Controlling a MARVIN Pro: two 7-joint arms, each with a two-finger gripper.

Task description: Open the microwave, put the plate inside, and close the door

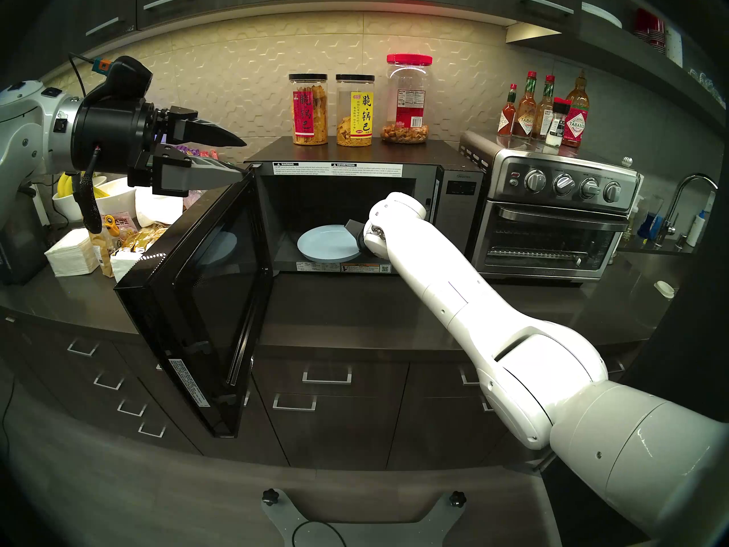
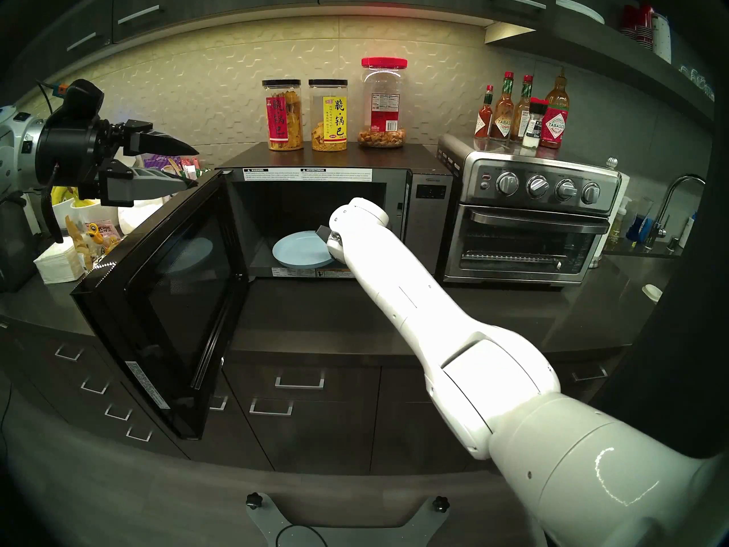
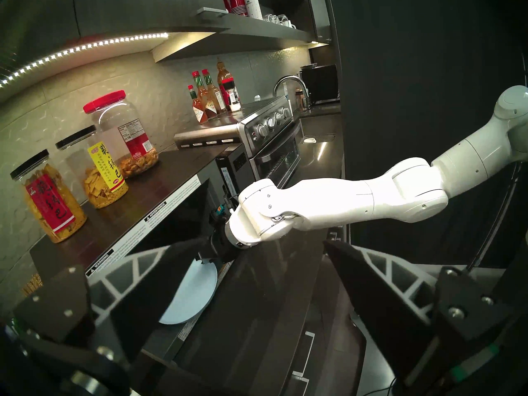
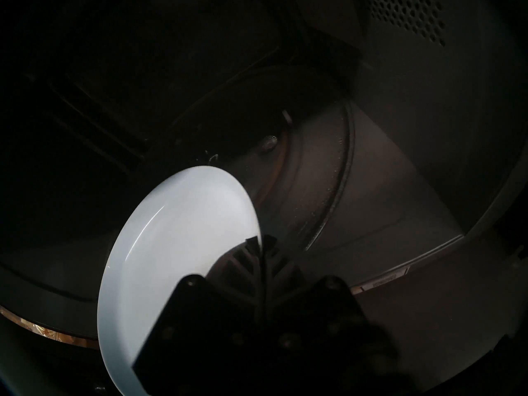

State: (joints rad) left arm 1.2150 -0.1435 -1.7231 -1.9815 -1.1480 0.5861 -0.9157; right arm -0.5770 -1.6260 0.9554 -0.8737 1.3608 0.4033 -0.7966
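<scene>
The black microwave point(image 1: 461, 210) stands on the counter with its door point(image 1: 205, 297) swung wide open to the left. The pale blue-white plate point(image 1: 323, 242) is roughly level in the front of the cavity, its near edge at the front sill. My right gripper point(image 1: 352, 228) reaches in from the right and is shut on the plate's right rim. The right wrist view shows the fingers point(image 4: 251, 261) pinching the plate point(image 4: 177, 244), with the turntable beyond. I cannot tell if the plate rests on the floor. My left gripper point(image 1: 247, 158) is open and empty beside the door's top corner.
Three snack jars point(image 1: 355, 108) stand on top of the microwave. A steel toaster oven point(image 1: 552, 218) with sauce bottles point(image 1: 544, 112) on it is close on the right, and a faucet point(image 1: 686, 203) beyond it. Bowls, snack packs and napkins point(image 1: 75, 254) crowd the counter behind the door.
</scene>
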